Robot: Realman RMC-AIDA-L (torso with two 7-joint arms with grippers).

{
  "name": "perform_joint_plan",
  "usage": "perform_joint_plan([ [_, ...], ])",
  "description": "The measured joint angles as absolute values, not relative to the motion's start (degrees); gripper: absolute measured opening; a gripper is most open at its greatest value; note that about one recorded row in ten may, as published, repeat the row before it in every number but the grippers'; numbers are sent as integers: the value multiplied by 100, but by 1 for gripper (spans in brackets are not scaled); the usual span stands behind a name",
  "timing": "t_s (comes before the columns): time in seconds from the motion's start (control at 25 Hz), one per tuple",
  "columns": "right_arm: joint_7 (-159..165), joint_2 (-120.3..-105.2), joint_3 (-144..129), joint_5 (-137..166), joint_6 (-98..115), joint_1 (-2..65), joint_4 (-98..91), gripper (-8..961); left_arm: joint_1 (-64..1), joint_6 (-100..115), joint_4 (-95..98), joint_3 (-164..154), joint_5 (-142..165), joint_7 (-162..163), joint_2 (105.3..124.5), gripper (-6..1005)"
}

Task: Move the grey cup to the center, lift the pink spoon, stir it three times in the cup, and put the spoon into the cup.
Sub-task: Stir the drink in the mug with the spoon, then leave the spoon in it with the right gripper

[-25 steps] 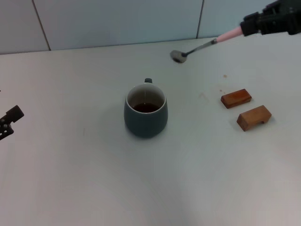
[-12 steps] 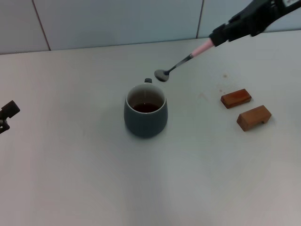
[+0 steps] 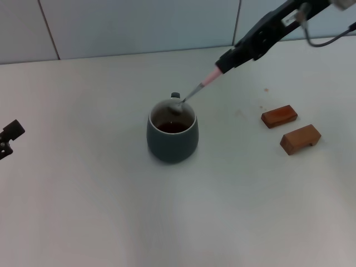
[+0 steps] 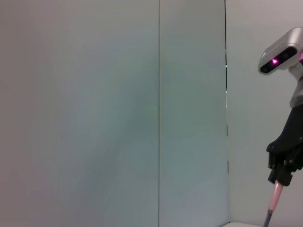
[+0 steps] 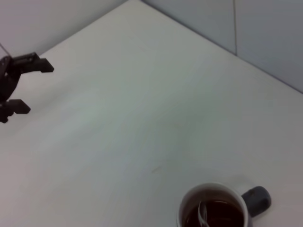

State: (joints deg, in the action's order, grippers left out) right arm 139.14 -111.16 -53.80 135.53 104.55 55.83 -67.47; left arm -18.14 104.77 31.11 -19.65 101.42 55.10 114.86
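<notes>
The grey cup [image 3: 172,139] stands at the table's middle with its handle at the back; dark residue shows inside. My right gripper [image 3: 223,61] is above and behind the cup to the right, shut on the pink spoon [image 3: 209,80] by its pink handle. The spoon slants down and its metal bowl is just inside the cup's back rim. The right wrist view shows the cup [image 5: 187,210] from above with the spoon's [image 5: 203,215] tip in it. My left gripper [image 3: 8,139] sits parked at the table's left edge; in the right wrist view it [image 5: 26,87] is open and empty.
Two brown wooden blocks [image 3: 279,116] [image 3: 300,139] lie on the white table [image 3: 83,194] to the right of the cup. A tiled wall [image 3: 139,25] runs along the back. The left wrist view shows the wall, the right gripper [image 4: 284,177] and the spoon [image 4: 273,201].
My right gripper has moved left and down with the spoon. The spoon's bowl went from high behind the cup into the cup's mouth. The left gripper has barely moved.
</notes>
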Motion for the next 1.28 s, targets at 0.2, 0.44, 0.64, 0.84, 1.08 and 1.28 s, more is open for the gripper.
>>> perform_joint_plan([
  [0.2, 13751, -11145, -5464, 13666, 10137, 5803, -6160, 118, -1792, 10484, 3111, -1993, 10143, 5510, 11487, 819],
  [0.44, 13608, -11150, -5543, 13717, 9877, 6012, -5595, 119, -1785, 10486, 3111, -2121, 10247, 5505, 11482, 819],
  [0.64, 13576, -11159, -5582, 13822, 9702, 6158, -5252, 119, -1750, 10452, 3117, -2578, 10297, 5509, 11418, 819],
  [0.84, 13573, -11171, -5583, 13957, 9605, 6326, -4992, 118, -1780, 10360, 3165, -2769, 10686, 5619, 11371, 819],
  [1.08, 13570, -11220, -5591, 14136, 9514, 6494, -4852, 119, -1919, 10132, 3237, -2769, 11339, 5799, 11373, 819],
  [1.28, 13573, -11245, -5657, 14282, 9471, 6599, -4729, 119, -1966, 10055, 3311, -2752, 11532, 5869, 11398, 819],
])
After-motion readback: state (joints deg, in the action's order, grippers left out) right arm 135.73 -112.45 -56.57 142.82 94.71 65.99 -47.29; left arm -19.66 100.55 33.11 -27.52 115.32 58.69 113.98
